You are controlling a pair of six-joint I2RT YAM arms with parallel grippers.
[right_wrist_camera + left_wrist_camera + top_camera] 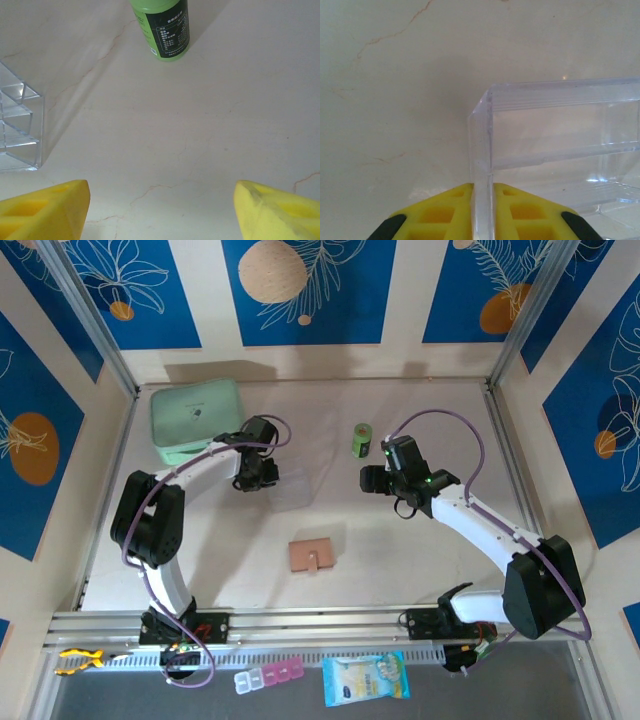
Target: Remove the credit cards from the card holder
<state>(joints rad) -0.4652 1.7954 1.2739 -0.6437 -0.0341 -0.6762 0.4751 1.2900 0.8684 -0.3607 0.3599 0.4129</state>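
Observation:
The card holder is a small tan wallet lying closed with its snap tab down, on the table in front of both arms and touched by neither. The credit cards are hidden. My left gripper is shut on the thin side wall of a clear plastic box, with a yellow finger pressed on each face. My right gripper hangs open over bare table with nothing between its fingers, beyond and to the right of the wallet.
A green cylinder stands just beyond the right gripper. A mint-green zip case sits at the back left. The clear box's corner lies left of the right gripper. A packet and a pill organiser lie beyond the near rail.

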